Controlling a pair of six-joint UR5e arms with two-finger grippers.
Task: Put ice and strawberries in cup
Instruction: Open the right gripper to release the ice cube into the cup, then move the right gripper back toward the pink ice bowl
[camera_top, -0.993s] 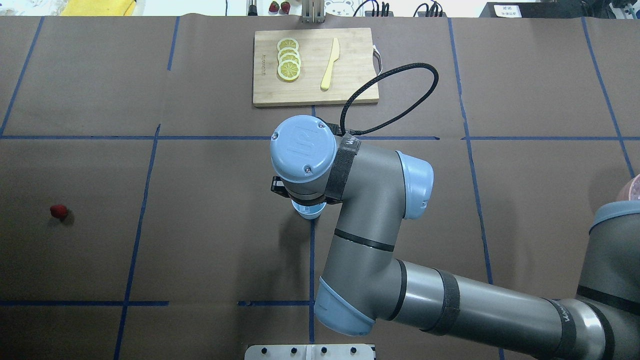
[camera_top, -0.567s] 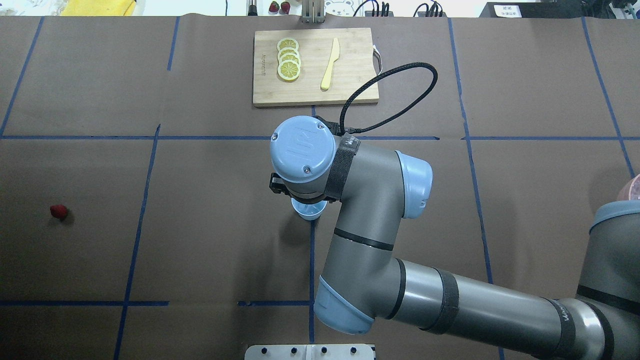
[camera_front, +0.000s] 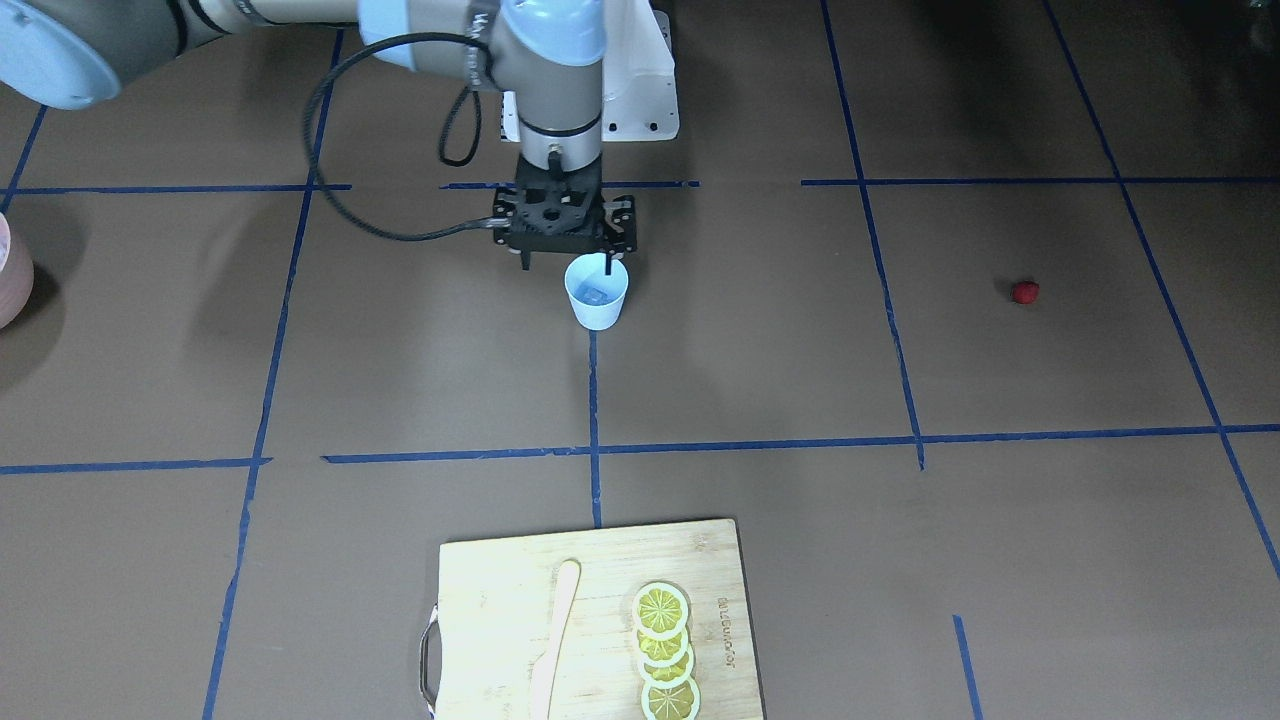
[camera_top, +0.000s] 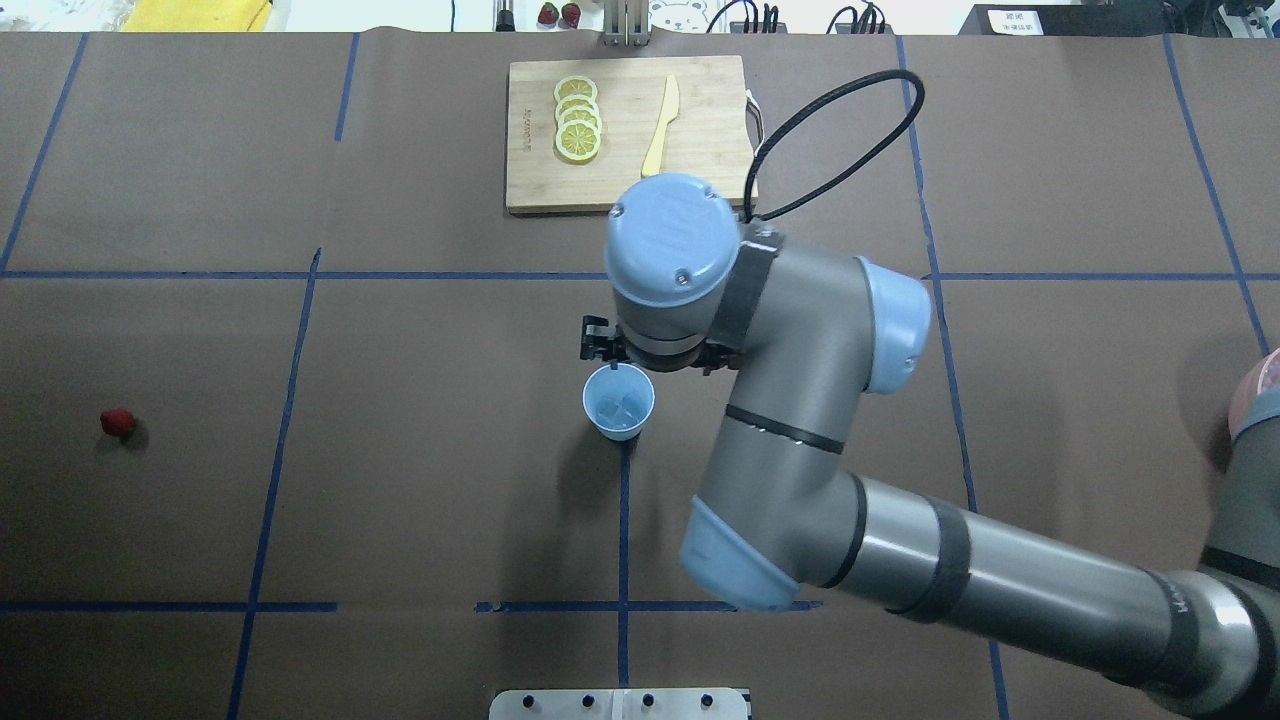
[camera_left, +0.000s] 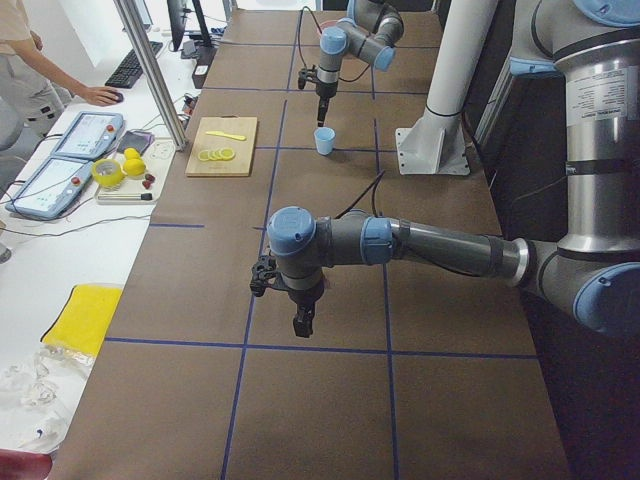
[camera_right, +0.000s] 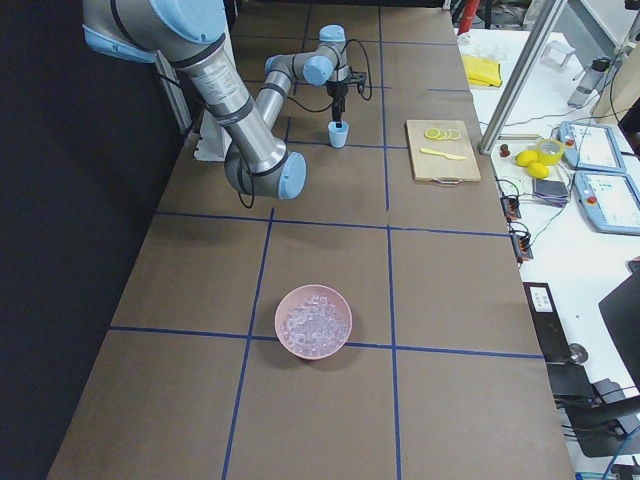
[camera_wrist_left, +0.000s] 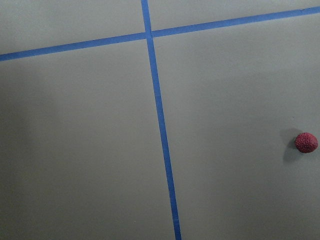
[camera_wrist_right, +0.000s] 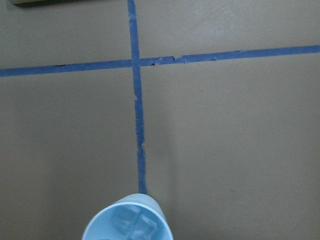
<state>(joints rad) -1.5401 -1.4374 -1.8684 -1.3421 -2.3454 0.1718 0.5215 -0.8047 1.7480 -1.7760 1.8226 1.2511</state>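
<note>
The strawberry (camera_top: 117, 423) lies alone on the brown paper at the far left of the table, well apart from everything else. The left gripper (camera_left: 303, 322) hangs over the table near it and points down; I cannot tell whether its jaws are spread or pressed together.

In the middle, the cup (camera_top: 619, 402) stands upright on a blue tape line, with ice cubes (camera_top: 620, 408) in its bottom. The right gripper (camera_front: 566, 262) hovers just above the cup. Its fingers (camera_front: 608, 265) are spread wide and hold nothing, and one is close to the rim.

Farther back, a cutting board (camera_top: 620, 185) carries a row of overlapping lemon slices (camera_top: 578, 118) and a pale knife (camera_top: 661, 128). Far to the right, a pink bowl (camera_right: 279, 322) holds a heap of ice (camera_right: 314, 320).
</note>
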